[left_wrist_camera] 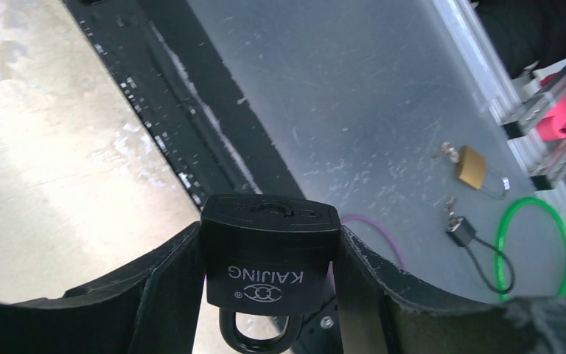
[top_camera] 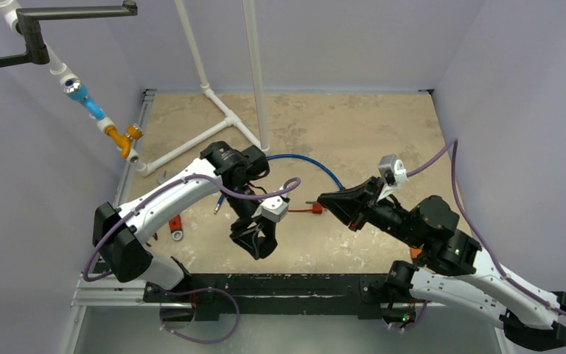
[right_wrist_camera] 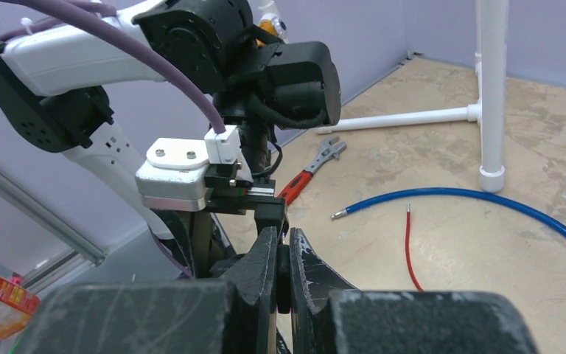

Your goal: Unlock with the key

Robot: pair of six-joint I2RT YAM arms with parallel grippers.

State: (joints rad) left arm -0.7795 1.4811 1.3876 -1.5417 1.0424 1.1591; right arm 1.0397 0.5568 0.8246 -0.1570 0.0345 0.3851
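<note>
Padlock (left_wrist_camera: 269, 258) in L end effector (top_camera: 254, 242) nr table edge (top_camera: 317, 271)

Padlock shackle (left_wrist_camera: 228, 333) partly beyond bottom edge

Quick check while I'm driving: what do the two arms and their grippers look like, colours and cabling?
Both arms, left arm and right arm, have white shells with black joints. A purple cable loops along each. The left gripper and right gripper are black with scuffed, wedge-shaped fingers. Each wrist carries a small pale camera housing.
</note>
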